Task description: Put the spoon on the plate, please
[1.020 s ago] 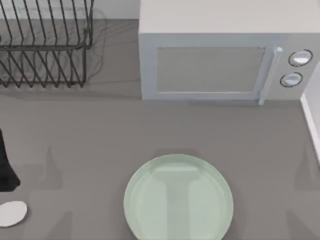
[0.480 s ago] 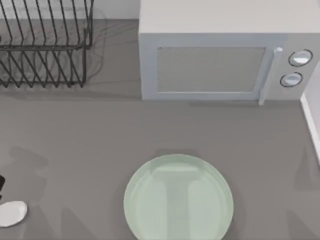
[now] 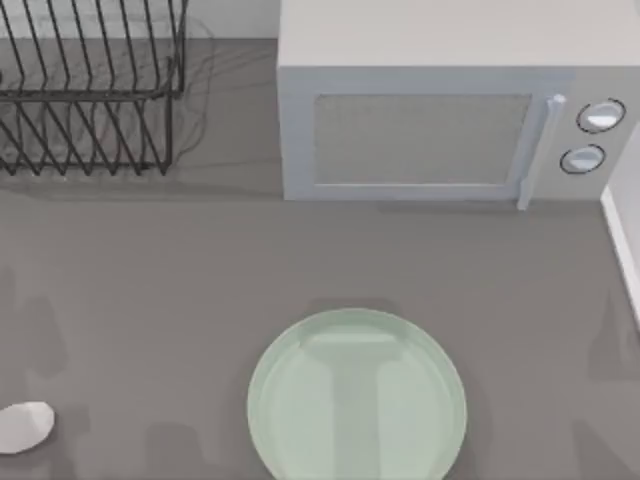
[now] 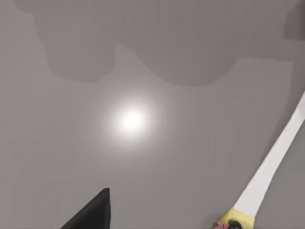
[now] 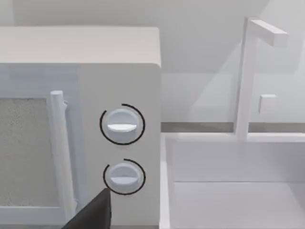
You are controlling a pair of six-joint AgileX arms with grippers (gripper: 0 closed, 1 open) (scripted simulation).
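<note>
Looking down from above, we see our spoon [image 3: 22,427] lying on the grey table [image 3: 150,290] at the far left edge, near the front. We can see its white oval bowl there. The spoon is in the same spot as one second ago.

The big pale green plate [image 3: 300,350] sits at the front, near the middle of the table. Its flat middle is bare. The spoon is well apart from the plate, off to its left, and the two do not touch. The plate has not moved either.

One thing is different. One second ago a dark piece of our left arm showed at the left edge, just above the spoon. Half a second ago just a small bit of it was left. Now that bit is gone from the top view, and soft shadows lie on the table there.

From the left wrist we see a dark part of our left gripper [image 4: 90,214] over bare table. The thin white handle [image 4: 271,167] of the spoon lies off to one side, with a yellow band [image 4: 237,218] and a small pink knob [image 4: 221,225] at its end. The gripper does not touch it. We cannot tell if this gripper is released or clenched.

Our right arm is idle. From its wrist, a dark part of our right gripper [image 5: 90,212] faces the white microwave [image 5: 119,62], its two round dials [image 5: 122,125], and a white sink [image 5: 228,191] with a tall tap [image 5: 248,76]. We cannot tell its state either.

A black wire dish rack [image 3: 90,90] stands at the back left, beside the microwave.
</note>
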